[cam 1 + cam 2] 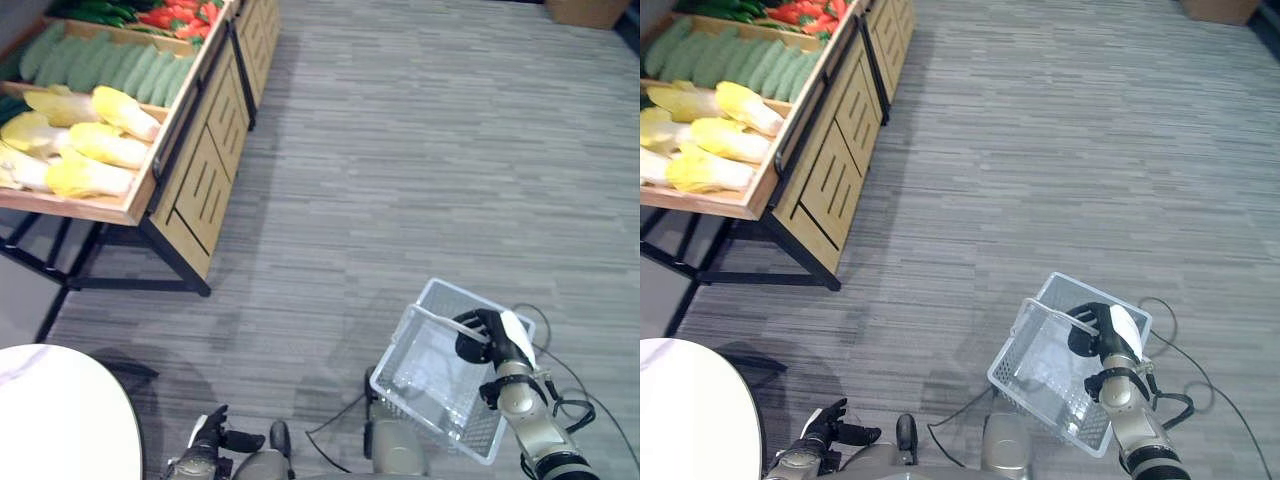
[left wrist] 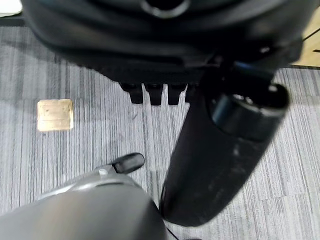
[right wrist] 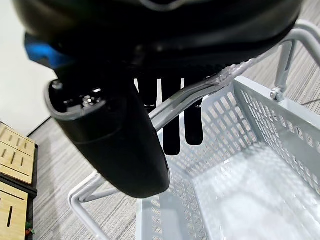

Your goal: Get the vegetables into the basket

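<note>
At the upper left of the frame stands a wooden stand [image 1: 205, 165] with slanted trays, tipped so the food is easy to see and reach. The yellow cabbages [image 1: 85, 135] lie in the near tray. Behind them is a row of pale green vegetables [image 1: 105, 62], and past those, at the very top, some red peppers [image 1: 180, 14] and dark green ones. None of the vegetables are in the basket yet.

At the lower left corner is part of a round white worktop [image 1: 60, 415].

Near the bottom, left of the middle, the left hand [image 1: 208, 435] hangs low with its fingers loose and spread. It holds nothing, and I think it is kept free to pick vegetables.

At the lower right is the white plastic basket [image 1: 420, 385], and it is empty. The right hand [image 1: 480, 335] has its fingers hooked over the basket handle [image 3: 200, 92], with the thumb on the other side, so the basket hangs from it and can be carried along.

The stand is well apart from the basket, with grey floor [image 1: 400, 150] between. I think the robot must first go to the stand.
</note>
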`<state>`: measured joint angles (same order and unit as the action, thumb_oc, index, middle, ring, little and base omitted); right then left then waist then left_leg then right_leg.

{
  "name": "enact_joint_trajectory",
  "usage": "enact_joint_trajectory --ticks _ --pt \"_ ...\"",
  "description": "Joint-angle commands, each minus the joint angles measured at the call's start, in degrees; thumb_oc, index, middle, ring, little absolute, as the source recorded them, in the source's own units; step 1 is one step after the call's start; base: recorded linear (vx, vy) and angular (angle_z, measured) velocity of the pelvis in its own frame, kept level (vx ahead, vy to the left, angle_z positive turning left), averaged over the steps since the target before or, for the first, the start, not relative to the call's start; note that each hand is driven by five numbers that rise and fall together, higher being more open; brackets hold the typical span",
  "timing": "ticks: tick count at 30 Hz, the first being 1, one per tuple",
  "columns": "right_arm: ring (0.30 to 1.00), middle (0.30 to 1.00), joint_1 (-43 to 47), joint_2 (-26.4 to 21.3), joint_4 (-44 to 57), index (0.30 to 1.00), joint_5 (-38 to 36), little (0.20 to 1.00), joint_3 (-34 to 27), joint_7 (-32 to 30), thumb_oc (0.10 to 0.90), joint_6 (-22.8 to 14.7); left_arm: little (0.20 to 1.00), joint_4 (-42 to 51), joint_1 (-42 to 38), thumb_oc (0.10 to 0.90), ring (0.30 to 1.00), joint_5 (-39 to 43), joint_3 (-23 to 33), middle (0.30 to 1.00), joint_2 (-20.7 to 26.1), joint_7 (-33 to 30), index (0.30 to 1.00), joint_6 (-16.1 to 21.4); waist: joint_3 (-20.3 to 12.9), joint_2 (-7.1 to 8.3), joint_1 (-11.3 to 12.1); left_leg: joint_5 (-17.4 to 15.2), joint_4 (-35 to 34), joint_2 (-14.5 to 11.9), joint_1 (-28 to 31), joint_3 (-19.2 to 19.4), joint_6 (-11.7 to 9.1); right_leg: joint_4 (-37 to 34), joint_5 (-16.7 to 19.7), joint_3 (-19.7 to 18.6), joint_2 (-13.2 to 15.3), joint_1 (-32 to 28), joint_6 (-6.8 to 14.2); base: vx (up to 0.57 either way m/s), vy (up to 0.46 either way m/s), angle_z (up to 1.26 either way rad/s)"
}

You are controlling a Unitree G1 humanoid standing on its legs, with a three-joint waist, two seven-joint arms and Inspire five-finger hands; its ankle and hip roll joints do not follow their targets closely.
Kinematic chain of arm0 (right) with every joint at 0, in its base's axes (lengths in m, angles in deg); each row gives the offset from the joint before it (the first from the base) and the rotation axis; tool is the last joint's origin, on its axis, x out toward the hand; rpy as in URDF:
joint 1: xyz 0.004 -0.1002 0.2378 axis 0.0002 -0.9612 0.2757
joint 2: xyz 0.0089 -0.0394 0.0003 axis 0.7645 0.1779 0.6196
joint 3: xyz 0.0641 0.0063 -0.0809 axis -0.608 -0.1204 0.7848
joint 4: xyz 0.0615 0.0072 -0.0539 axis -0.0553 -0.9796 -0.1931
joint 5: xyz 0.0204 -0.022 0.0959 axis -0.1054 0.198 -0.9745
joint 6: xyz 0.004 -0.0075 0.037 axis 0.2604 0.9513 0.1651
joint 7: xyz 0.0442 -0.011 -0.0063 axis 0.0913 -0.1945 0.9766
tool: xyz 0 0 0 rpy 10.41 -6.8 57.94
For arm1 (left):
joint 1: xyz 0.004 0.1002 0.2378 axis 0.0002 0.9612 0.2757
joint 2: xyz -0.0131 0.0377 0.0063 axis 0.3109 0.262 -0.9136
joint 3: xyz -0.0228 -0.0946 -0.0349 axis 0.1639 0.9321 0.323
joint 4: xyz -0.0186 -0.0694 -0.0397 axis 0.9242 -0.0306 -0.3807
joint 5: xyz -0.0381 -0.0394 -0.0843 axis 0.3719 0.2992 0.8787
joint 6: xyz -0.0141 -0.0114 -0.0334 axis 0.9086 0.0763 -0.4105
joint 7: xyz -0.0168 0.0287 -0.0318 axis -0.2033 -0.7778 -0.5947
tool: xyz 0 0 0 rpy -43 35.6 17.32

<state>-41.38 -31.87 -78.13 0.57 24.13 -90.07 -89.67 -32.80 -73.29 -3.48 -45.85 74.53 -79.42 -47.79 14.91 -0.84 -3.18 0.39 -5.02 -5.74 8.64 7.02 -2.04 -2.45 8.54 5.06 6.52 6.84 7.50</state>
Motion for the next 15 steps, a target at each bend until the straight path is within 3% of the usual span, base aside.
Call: enact_joint_trajectory --ticks 1,5,7,10,12,14,15 --pt "0.3 0.3 6.94 -5.62 6.95 0.3 -0.78 0.3 -6.23 -6.89 0.4 -5.56 1.0 -0.75 -0.31 0.9 1.0 -1.84 0.03 1.0 1.46 -1.26 1.0 0.33 -0.59 3.6 -0.19 -7.79 8.85 4.18 2.09 -0.21 0.66 6.81 1.12 -0.23 3.5 2.97 1.03 0.28 -0.323 0.04" --pt "0.3 0.3 5.04 -6.42 9.01 0.3 -0.46 0.3 -7.29 -6.69 0.4 -5.82 1.0 0.02 0.16 0.9 1.0 -2.24 -0.5 1.0 1.19 -0.83 1.0 0.48 -0.84 3.22 -0.8 -5.83 13.55 2.42 0.47 -1.48 -1.37 6.69 -1.01 1.37 2.36 1.25 -0.79 0.17 -0.241 0.35" --pt "0.3 0.3 4.56 -7.81 9.19 0.3 -0.73 0.3 -7.98 -7.18 0.4 -5.99 1.0 0.89 -0.62 0.9 1.0 -2.0 -1.42 1.0 1.01 -0.99 1.0 0.61 0.21 3.48 -1.02 -1.69 23.92 1.24 -4.49 -2.19 -3.19 6.74 -3.11 1.76 1.66 -0.36 -3.23 0.14 -0.306 0.4" --pt "0.3 0.3 3.91 -8.72 9.65 0.3 -0.85 0.3 -8.87 -7.59 0.4 -5.84 1.0 1.42 -1.98 0.9 1.0 -1.37 -1.9 1.0 1.04 -1.24 1.0 0.59 1.41 4.29 -1.05 0.56 32.97 1.43 -9.91 -2.57 -3.78 6.31 -4.51 2.62 1.43 -2.35 -4.81 0.1 -0.188 0.4" --pt "0.3 0.3 2.72 -8.94 9.25 0.3 -1.25 0.3 -10.03 -8.21 0.4 -5.65 1.0 1.94 -3.22 0.9 1.0 -1.15 -2.47 1.0 1.28 -1.7 1.0 0.4 2.22 5.0 -0.71 -0.79 27.99 1.28 -14.31 -0.26 -2.65 4.91 -5.03 3.02 2.21 -4.37 -4.38 0.2 -0.165 0.09" --pt "0.3 0.3 2.38 -8.9 9.56 0.3 -1.18 0.3 -10.32 -8.28 0.4 -5.64 1.0 2.11 -3.3 0.9 1.0 -1.1 -2.53 1.0 1.37 -1.65 1.0 0.4 2.23 4.99 -0.64 -1.3 25.86 0.98 -14.41 0.24 -2.3 4.74 -5.46 3.05 2.25 -4.73 -4.15 0.17 0.006 0.12" --pt "0.3 0.3 2.15 -8.94 9.36 0.3 -1.16 0.3 -10.66 -8.48 0.4 -5.67 1.0 2.0 -3.65 0.9 1.0 -1.32 -2.78 1.0 1.59 -1.76 1.0 0.54 2.07 4.43 -0.5 -1.09 17.0 -0.28 -15.75 0.87 -1.9 4.39 -6.54 2.92 2.31 -5.43 -3.68 0.2 0.113 0.15"
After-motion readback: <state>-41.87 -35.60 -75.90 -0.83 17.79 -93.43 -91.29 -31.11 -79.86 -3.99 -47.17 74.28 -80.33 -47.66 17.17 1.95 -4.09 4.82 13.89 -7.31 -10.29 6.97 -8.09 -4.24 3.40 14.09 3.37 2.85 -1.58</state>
